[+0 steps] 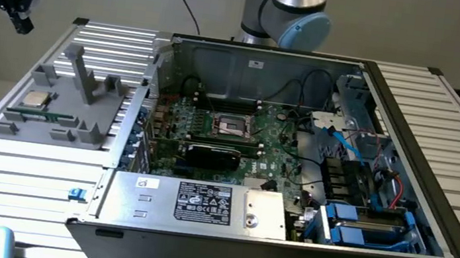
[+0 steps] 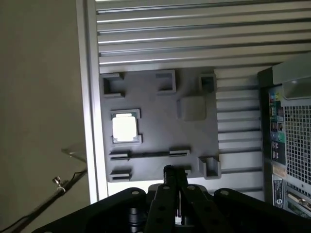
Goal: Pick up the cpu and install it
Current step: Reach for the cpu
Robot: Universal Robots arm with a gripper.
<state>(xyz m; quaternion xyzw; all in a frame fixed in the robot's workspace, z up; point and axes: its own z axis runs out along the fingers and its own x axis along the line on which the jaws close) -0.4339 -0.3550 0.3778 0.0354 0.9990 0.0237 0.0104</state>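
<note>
We are holding our gripper (image 2: 173, 175), fingers (image 2: 168, 184) pressed together, above the grey tray (image 2: 155, 138); the cpu (image 2: 124, 128) is lying there near upright posts (image 1: 78, 72) and the table (image 1: 29, 169) edge.

Soft overhead light, fairly dim overall. In wrist view the small square silvery chip (image 2: 124, 128) is blown out to white glare, the ribbed aluminium table slats (image 2: 194, 29) carry bright streaks; open black metal computer case (image 1: 246, 74) shadowed inside
</note>
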